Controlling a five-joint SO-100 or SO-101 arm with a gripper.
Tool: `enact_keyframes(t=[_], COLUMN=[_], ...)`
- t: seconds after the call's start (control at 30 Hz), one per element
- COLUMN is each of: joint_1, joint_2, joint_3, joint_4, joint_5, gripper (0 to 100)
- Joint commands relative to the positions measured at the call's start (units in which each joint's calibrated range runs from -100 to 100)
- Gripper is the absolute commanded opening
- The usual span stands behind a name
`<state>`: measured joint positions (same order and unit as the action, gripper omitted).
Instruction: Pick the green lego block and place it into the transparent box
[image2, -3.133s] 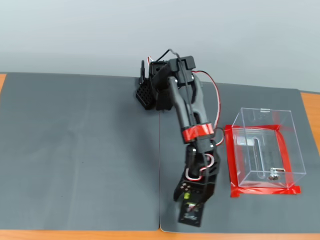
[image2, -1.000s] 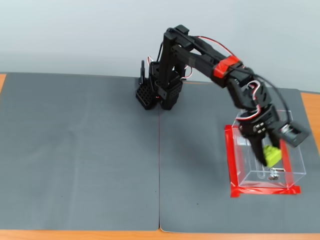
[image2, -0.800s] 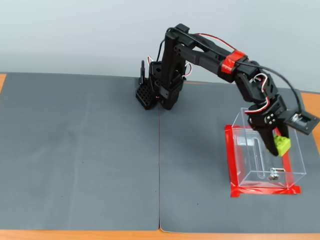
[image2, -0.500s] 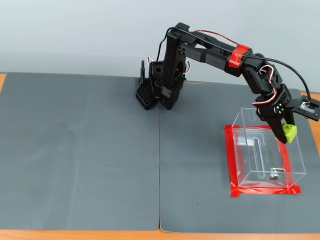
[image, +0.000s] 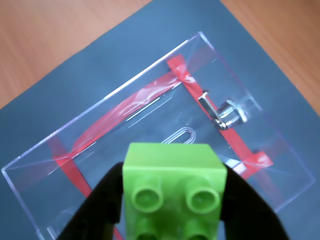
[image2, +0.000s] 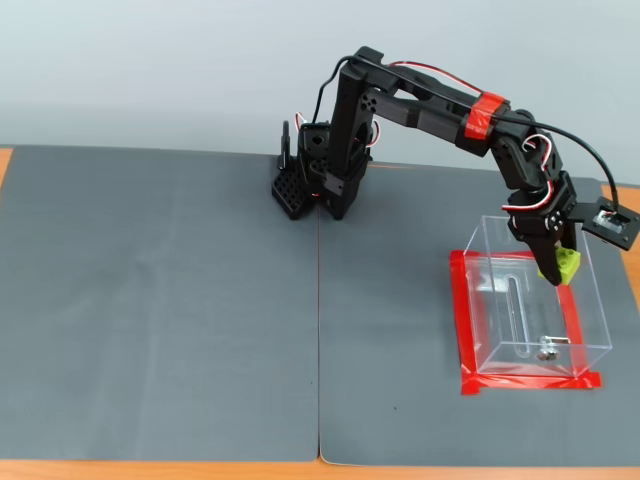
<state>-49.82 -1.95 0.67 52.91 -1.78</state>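
My gripper (image: 172, 200) is shut on the green lego block (image: 174, 187), a lime-green brick with round studs facing the wrist camera, held between the two black fingers (image: 100, 205). Below it lies the transparent box (image: 75, 125), with a small metal piece (image: 225, 114) on its bottom and red tape (image: 235, 140) around its base. In the fixed view the gripper (image2: 556, 268) holds the block (image2: 567, 263) over the far right part of the box (image2: 482, 320), at about rim height. The metal piece (image2: 546, 351) lies near the box's near end.
The box stands on a dark grey mat (image2: 160, 300) on a wooden table (image: 55, 35). The arm's black base (image2: 320, 180) stands at the mat's far edge. The red tape frame (image2: 462, 330) outlines the box.
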Motion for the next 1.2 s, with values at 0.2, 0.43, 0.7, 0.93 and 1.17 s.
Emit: enact_keyframes(t=[0.2, 0.43, 0.7, 0.93, 1.17], joint_1=[0.2, 0.6, 0.8, 2.0, 9.3], joint_2=[-0.7, -1.0, -1.5, -1.8, -10.7], joint_3=[-2.2, -2.3, -2.2, -2.8, 1.5], joint_4=[-0.1, -0.4, 0.2, 0.3, 0.4], joint_5=[0.0, 0.0, 0.3, 0.5, 0.7], gripper=[32, 33, 31, 4, 2])
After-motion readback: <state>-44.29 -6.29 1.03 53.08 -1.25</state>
